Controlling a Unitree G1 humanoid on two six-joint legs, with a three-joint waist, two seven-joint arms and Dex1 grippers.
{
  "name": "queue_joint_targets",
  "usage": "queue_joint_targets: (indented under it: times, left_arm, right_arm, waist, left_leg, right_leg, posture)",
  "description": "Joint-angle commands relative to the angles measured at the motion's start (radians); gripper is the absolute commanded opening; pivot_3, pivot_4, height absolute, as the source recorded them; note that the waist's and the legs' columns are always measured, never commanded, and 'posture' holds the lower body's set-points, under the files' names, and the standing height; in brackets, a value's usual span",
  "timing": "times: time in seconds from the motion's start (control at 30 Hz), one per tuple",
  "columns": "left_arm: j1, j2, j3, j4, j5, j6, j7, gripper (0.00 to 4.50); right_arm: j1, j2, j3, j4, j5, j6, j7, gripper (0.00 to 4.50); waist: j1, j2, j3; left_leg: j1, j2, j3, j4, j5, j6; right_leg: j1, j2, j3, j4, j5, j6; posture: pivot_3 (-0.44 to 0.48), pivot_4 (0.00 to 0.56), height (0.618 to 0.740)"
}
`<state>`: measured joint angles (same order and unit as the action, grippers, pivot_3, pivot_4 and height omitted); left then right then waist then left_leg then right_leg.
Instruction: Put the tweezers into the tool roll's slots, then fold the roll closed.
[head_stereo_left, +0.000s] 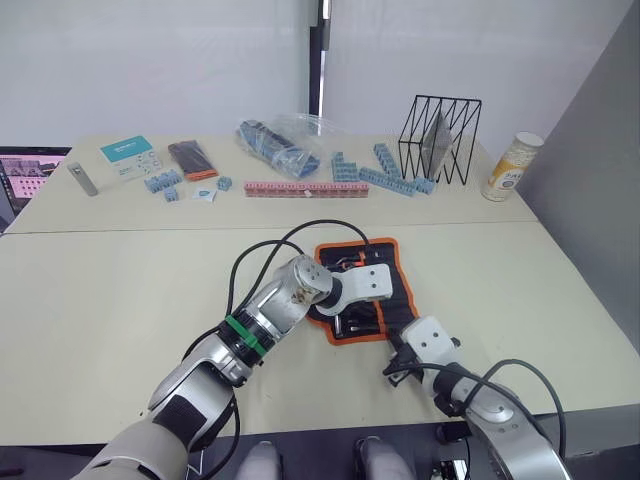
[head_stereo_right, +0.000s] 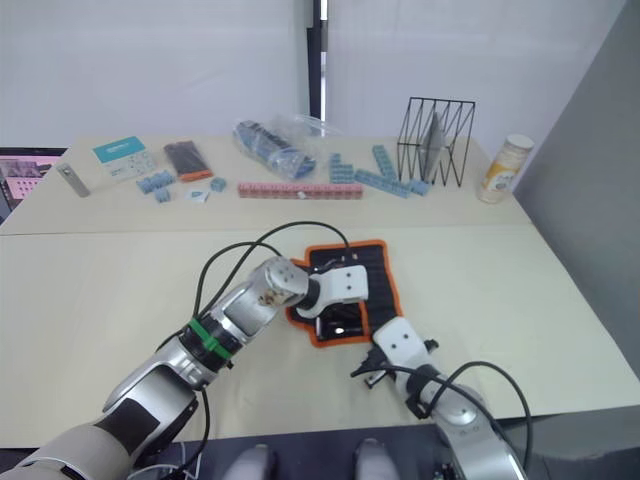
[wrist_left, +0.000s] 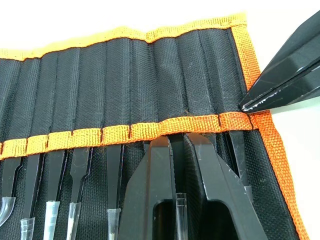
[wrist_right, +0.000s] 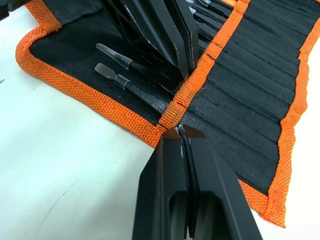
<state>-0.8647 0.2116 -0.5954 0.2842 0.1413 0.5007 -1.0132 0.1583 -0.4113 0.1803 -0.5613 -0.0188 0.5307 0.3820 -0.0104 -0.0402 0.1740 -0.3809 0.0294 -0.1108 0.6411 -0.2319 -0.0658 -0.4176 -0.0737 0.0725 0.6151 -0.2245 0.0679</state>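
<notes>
tool roll (head_stereo_left: 362, 290) lay open, long axis near-to-far, tweezers (wrist_left: 114, 192) slotted; left gripper (wrist_left: 181, 150) closed on one tweezer, right gripper (wrist_right: 182, 131) closed at near-right orange strip

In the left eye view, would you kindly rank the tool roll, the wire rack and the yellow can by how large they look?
1. Tool roll
2. Wire rack, close to the roll and farther away, so unsure
3. Yellow can
</notes>
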Motion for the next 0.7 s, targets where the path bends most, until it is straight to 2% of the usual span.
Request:
queue_joint_targets:
  times: [0.03, 0.13, 0.2, 0.23, 0.4, 0.57, 0.7]
  left_arm:
    - [-0.001, -0.009, -0.017, -0.017, 0.008, 0.000, -0.017, 0.01]
    - [-0.004, 0.024, 0.000, -0.055, 0.008, 0.020, -0.034, 0.01]
    - [-0.006, 0.055, 0.014, -0.092, 0.002, 0.036, -0.048, 0.88]
    - [-0.003, 0.074, 0.026, -0.123, -0.007, 0.056, -0.057, 1.08]
    - [0.013, 0.172, 0.086, -0.258, -0.049, 0.133, -0.095, 2.75]
    - [0.045, 0.260, 0.213, -0.378, -0.157, 0.232, -0.119, 4.45]
    - [0.138, 0.314, 0.384, -0.425, -0.264, 0.230, -0.099, 4.48]
  right_arm:
    - [0.030, -0.004, 0.027, 0.031, -0.004, 0.040, 0.007, 0.00]
    - [0.032, -0.004, 0.029, 0.033, -0.004, 0.039, 0.006, 0.00]
    - [0.029, -0.003, 0.031, 0.036, -0.004, 0.038, 0.005, 0.00]
    - [0.030, -0.003, 0.031, 0.037, -0.005, 0.037, 0.004, 0.00]
    - [0.027, -0.005, 0.033, 0.044, -0.006, 0.033, 0.004, 0.00]
    - [0.027, -0.010, 0.027, 0.039, -0.006, 0.031, 0.006, 0.00]
    - [0.026, -0.003, -0.009, 0.010, 0.012, 0.009, 0.002, 0.00]
  waist:
    - [0.000, 0.000, 0.000]
    - [-0.003, 0.000, 0.000]
    - [-0.005, 0.000, 0.000]
    - [-0.007, 0.000, 0.000]
    - [-0.011, 0.001, 0.000]
    - [-0.014, 0.001, 0.000]
    - [-0.020, 0.001, 0.000]
  left_leg:
    - [0.000, 0.000, 0.000, 0.000, 0.000, 0.000]
    - [0.000, 0.000, 0.000, 0.000, 0.000, 0.000]
    - [0.000, 0.000, 0.000, 0.000, 0.000, 0.000]
    - [0.000, 0.000, 0.000, 0.000, 0.000, 0.001]
    - [0.002, 0.001, 0.000, 0.000, -0.001, 0.002]
    - [0.004, 0.001, 0.000, 0.000, -0.001, 0.002]
    - [0.005, 0.002, 0.000, 0.000, -0.001, 0.002]
  right_leg:
    - [0.000, 0.000, 0.000, 0.000, 0.000, 0.000]
    - [0.000, 0.000, 0.000, 0.001, 0.000, 0.000]
    - [-0.001, 0.000, 0.000, 0.002, 0.001, -0.001]
    - [-0.002, 0.000, 0.000, 0.004, 0.001, -0.001]
    - [-0.004, 0.002, 0.000, 0.011, -0.001, -0.003]
    - [-0.003, 0.002, 0.000, 0.012, -0.001, -0.003]
    - [-0.002, 0.002, 0.000, 0.013, -0.001, -0.003]
  posture:
    - [0.000, 0.150, 0.737]
    - [0.000, 0.150, 0.737]
    - [0.000, 0.150, 0.737]
    - [0.000, 0.150, 0.737]
    - [0.000, 0.150, 0.737]
    - [0.000, 0.150, 0.737]
    - [0.000, 0.150, 0.737]
